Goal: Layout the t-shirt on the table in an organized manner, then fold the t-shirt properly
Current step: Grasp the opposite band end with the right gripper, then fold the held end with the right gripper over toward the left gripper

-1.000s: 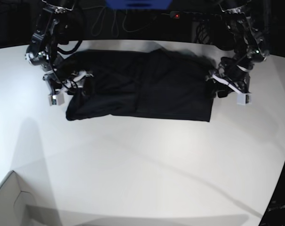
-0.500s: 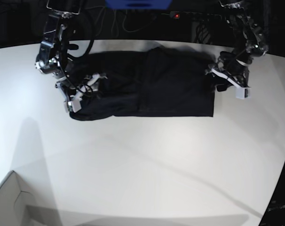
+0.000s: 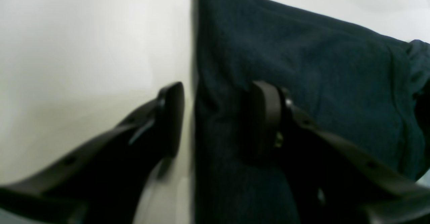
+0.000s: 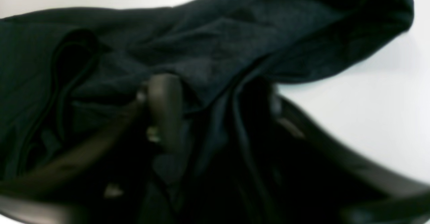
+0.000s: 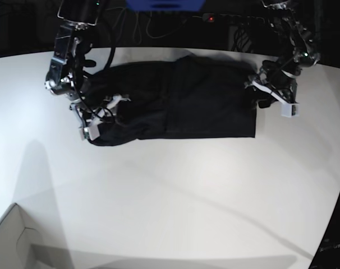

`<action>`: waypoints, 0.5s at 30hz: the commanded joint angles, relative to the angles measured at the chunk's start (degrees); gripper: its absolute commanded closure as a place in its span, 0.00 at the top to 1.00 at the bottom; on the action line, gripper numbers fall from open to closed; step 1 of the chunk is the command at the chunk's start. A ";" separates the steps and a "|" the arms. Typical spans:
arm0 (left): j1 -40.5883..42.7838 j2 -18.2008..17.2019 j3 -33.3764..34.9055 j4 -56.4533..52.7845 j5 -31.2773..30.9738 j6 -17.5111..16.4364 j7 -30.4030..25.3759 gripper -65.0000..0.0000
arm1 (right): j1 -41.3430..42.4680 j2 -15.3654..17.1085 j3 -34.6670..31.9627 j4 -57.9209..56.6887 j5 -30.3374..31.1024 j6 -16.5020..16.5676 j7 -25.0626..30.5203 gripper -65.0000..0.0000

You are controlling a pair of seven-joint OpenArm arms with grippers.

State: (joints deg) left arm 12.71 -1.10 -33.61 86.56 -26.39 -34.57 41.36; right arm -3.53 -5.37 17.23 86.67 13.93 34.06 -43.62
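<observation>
The black t-shirt [image 5: 181, 101] lies spread across the far part of the white table [image 5: 170, 196], its left end bunched. My right gripper [image 5: 105, 115] is at that bunched end. In the right wrist view the right gripper [image 4: 211, 113] has its jaws partly apart with a raised fold of the t-shirt [image 4: 235, 49] between them. My left gripper [image 5: 258, 98] is at the shirt's right edge. In the left wrist view the left gripper [image 3: 218, 120] is open and straddles that edge of the t-shirt [image 3: 319, 66]: one finger [image 3: 171, 116] over bare table, the other finger [image 3: 265, 116] over the cloth.
A white cardboard box corner [image 5: 13, 241] sits at the near left. Cables and dark equipment [image 5: 159, 22] run behind the table's curved far edge. Bare white table [image 3: 84, 49] lies beside the shirt's right edge.
The right gripper has moved rightward onto the shirt's left end, narrowed its jaws, and the cloth there has bunched inward. The left gripper and the shirt's right edge shifted slightly, then held still.
</observation>
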 commanded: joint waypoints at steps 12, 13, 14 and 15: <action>-0.01 -0.35 -0.11 4.12 -0.99 -0.64 -0.44 0.46 | -1.79 -0.57 -3.04 11.74 0.62 0.35 0.41 0.00; 0.08 -0.35 -0.11 4.82 -0.99 -0.64 -0.35 0.46 | -2.40 -0.48 -4.36 13.85 0.53 0.35 0.41 0.00; 0.43 -0.35 -0.11 5.61 -0.99 -0.64 -0.35 0.46 | -3.02 -0.39 -6.03 15.61 0.44 0.18 0.41 0.00; 0.70 -0.35 -0.11 6.49 -0.99 -0.55 -0.35 0.46 | -3.55 -0.30 -7.61 17.19 0.44 0.09 0.41 0.00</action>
State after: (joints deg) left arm 13.39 -1.04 -33.61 91.88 -26.37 -34.61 42.00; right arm -7.40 -5.69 9.65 102.91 13.61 33.63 -44.38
